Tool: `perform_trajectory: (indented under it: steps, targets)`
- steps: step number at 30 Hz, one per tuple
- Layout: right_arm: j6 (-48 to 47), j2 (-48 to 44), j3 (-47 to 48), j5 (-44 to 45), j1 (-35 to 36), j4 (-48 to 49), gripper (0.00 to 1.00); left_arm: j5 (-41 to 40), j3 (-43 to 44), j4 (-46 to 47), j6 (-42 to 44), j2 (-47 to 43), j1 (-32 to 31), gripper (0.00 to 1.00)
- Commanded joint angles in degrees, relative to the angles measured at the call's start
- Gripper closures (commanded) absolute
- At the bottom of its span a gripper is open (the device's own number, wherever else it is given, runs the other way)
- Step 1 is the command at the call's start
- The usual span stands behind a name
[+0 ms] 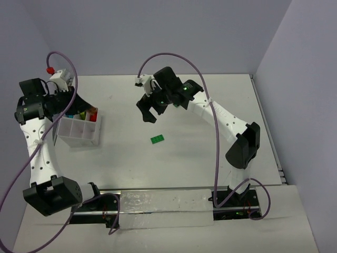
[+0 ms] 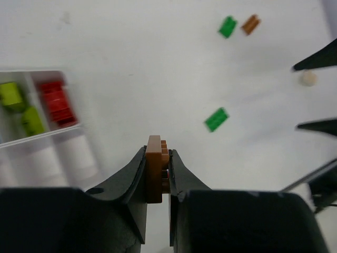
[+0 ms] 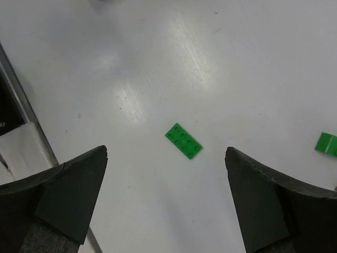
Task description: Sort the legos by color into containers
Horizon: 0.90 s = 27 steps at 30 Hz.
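Two green legos, orange lego, pale piece

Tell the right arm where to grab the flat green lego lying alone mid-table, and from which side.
Come straight down from above: the green lego lies flat, studs up, and looks too thin to pinch from the side. Close across its two long edges, the narrow width. It sits diagonally under the open right gripper, so the wrist probably needs turning to square the fingers to those edges.

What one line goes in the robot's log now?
left tool: shut on brown lego | right tool: open, aimed at green lego | box: has red legos, yellow-green legos
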Motion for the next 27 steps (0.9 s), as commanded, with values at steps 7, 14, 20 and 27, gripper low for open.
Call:
perform_trajectory:
  steps: [7,14,20,27]
  targets:
    - [1.2,-1.2,-4.3,-1.5,-6.5,4.9,0.00,-11.5,3.1,-10.4,23.2,4.0,10.3,0.94]
    - [0.8,-2.5,-7.5,-3.3,-7.7,6.8,0.00,-12.4,4.4,-9.3,27.9,8.5,12.5,0.79]
    - [0.4,-2.7,-9.1,-4.4,-9.0,6.9,0.00,-13.0,4.2,-8.6,29.8,12.9,14.9,0.88]
    - [0.2,-2.4,-9.6,-4.5,-10.1,6.9,0.00,-14.4,2.0,-3.6,28.6,15.1,17.0,0.88]
